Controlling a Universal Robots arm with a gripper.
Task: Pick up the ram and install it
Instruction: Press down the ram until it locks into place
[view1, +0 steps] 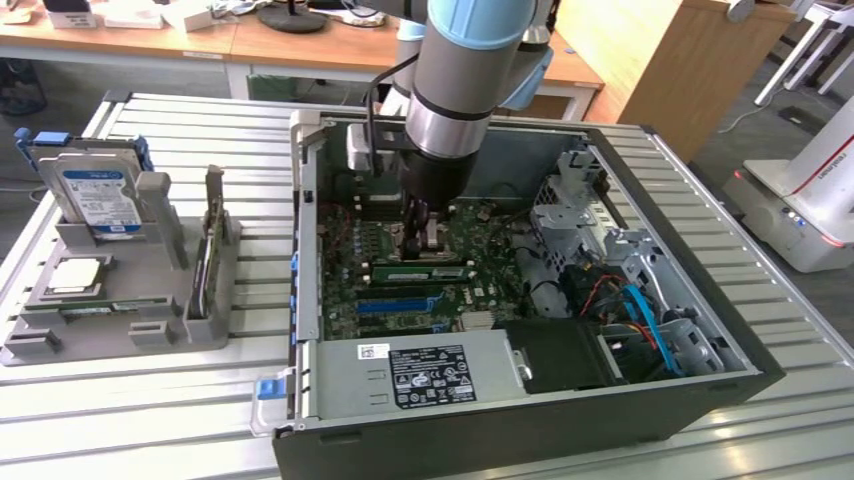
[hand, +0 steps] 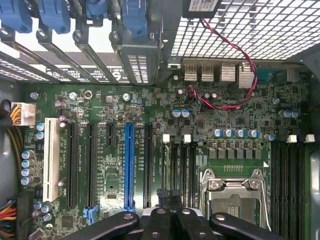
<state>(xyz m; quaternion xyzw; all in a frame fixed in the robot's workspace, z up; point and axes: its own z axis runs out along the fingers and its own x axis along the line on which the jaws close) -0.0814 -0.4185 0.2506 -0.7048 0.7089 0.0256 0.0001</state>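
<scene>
Green motherboard (hand: 150, 150) lies beneath the clenched gripper (view1: 424, 238), case walls (view1: 534, 420) and cables (view1: 638, 310) close around.

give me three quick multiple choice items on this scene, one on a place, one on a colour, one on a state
1. Where does the hard drive stand?
A in the grey holder beside the computer case
B inside the case
C on the floor

2. What colour is the long slot between the black ones on the motherboard?
A red
B blue
C yellow

3. How is the pincer?
A wide open
B shut
C gripping the hard drive

Answers:
1 A, the drive stands upright in the holder, at the exterior view's left of the case.
2 B, the wrist view shows it blue.
3 B, its fingers meet over the motherboard.
</scene>
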